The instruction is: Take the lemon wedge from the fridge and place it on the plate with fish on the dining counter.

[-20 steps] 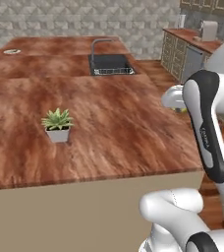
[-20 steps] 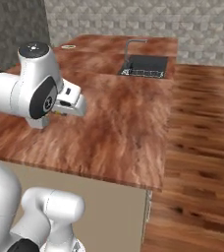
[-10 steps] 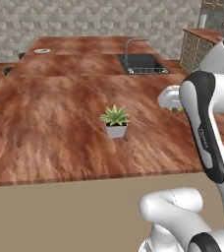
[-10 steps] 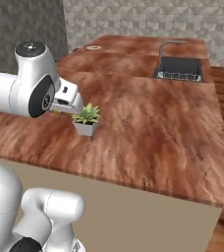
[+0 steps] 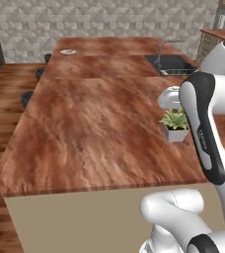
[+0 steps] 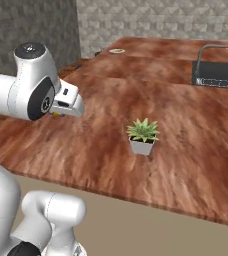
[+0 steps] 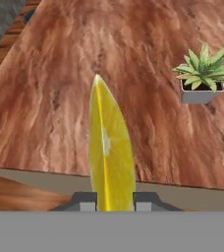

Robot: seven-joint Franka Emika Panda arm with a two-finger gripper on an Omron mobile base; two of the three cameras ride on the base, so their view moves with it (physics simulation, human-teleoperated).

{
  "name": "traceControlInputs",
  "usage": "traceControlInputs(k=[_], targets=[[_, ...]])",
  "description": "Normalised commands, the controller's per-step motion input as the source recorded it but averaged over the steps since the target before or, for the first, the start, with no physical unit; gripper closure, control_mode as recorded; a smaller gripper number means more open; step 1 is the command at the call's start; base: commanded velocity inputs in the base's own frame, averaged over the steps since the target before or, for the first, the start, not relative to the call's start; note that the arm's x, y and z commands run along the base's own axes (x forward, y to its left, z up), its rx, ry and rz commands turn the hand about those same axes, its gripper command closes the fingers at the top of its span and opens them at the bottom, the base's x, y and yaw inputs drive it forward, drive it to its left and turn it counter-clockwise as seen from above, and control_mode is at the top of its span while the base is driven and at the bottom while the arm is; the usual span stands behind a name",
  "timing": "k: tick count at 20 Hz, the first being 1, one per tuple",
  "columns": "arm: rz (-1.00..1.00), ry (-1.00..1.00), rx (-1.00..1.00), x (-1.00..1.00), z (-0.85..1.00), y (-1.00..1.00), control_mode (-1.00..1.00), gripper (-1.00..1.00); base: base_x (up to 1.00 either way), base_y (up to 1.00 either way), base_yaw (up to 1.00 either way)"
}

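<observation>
lemon wedge: bright yellow, with a paler streak down its middle
counter: reddish-brown wood grain on top, plain beige on the base
potted plant: spiky green leaves with pale edges, in a light grey pot
plate: white, with a small greyish item on it
sink: dark grey basin
back wall: grey stone in a zigzag pattern
floor: reddish-brown wooden planks
</observation>
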Motion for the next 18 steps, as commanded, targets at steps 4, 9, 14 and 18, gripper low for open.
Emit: traceControlInputs(k=[4, 9, 14, 18], targets=[[0.0, 0.0, 0.0, 0.0, 0.0, 0.0, 1.0, 1.0, 0.59, 1.0, 0.0], [0.0, 0.0, 0.0, 0.0, 0.0, 0.0, 1.0, 1.0, 0.25, 1.0, 0.01], [0.0, 0.0, 0.0, 0.0, 0.0, 0.0, 1.0, 1.0, 0.07, 1.0, 0.02], [0.0, 0.0, 0.0, 0.0, 0.0, 0.0, 1.0, 1.0, 0.09, 1.0, 0.01]])
